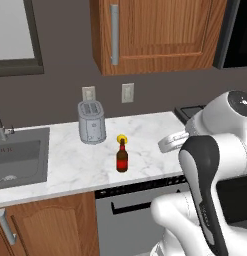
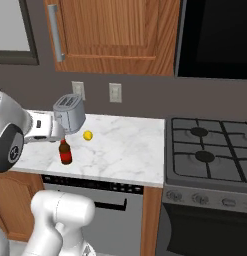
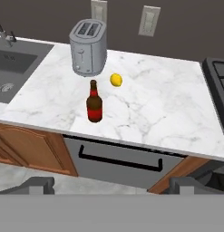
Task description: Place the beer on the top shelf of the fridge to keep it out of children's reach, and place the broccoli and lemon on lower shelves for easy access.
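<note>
On the counter (image 3: 168,108), beer (image 3: 94,105) upright near lemon (image 3: 115,80) and toaster (image 3: 88,47). Gripper (image 3: 111,185) fingers wide apart, empty. Probably best: approach level, grab mid-body, avoid tipping.

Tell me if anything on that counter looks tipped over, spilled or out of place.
Nothing stands out. The beer stands upright near the counter's front edge, the lemon lies just behind it, and the toaster sits squarely by the wall.

Glossy white rounded arm (image 1: 215,165) segments, dark grey joint bands, black-capped joints.
</note>
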Controlling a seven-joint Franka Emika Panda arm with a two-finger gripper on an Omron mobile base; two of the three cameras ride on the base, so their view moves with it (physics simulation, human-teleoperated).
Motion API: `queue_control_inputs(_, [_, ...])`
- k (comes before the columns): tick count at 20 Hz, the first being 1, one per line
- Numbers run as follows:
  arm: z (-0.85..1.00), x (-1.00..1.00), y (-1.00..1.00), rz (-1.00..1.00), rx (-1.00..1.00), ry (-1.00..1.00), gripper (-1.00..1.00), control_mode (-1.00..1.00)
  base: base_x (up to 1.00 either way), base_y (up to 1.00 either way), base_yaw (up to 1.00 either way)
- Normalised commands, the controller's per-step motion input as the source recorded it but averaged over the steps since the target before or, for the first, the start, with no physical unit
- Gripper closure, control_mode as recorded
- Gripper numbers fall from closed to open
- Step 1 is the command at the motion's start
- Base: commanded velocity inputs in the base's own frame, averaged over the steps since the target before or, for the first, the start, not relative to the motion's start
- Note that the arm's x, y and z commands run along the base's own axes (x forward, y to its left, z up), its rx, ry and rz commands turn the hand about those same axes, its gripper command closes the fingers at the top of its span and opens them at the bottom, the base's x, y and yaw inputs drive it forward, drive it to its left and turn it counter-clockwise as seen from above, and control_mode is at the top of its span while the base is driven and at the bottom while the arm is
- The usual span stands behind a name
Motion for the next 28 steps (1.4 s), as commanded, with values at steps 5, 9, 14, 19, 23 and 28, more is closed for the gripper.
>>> queue_control_inputs(5, [-0.42,0.34,0.04,0.00,0.00,0.04,-1.00,-1.00,0.00,0.00,0.00])
queue_control_inputs(9, [-0.23,0.32,0.25,0.00,0.00,0.02,-1.00,-1.00,0.00,0.00,0.00])
queue_control_inputs(14, [-0.11,0.25,0.36,0.00,0.00,0.00,-1.00,-1.00,0.00,0.00,0.00])
queue_control_inputs(19, [-0.18,0.21,0.30,0.00,0.01,0.00,-1.00,-1.00,0.00,0.00,0.00])
queue_control_inputs(23, [-0.26,0.26,0.06,0.00,0.04,0.00,-1.00,-1.00,0.00,0.00,0.00])
queue_control_inputs(28, [-0.28,0.32,0.00,0.00,0.06,0.00,-1.00,-1.00,0.00,0.00,0.00])
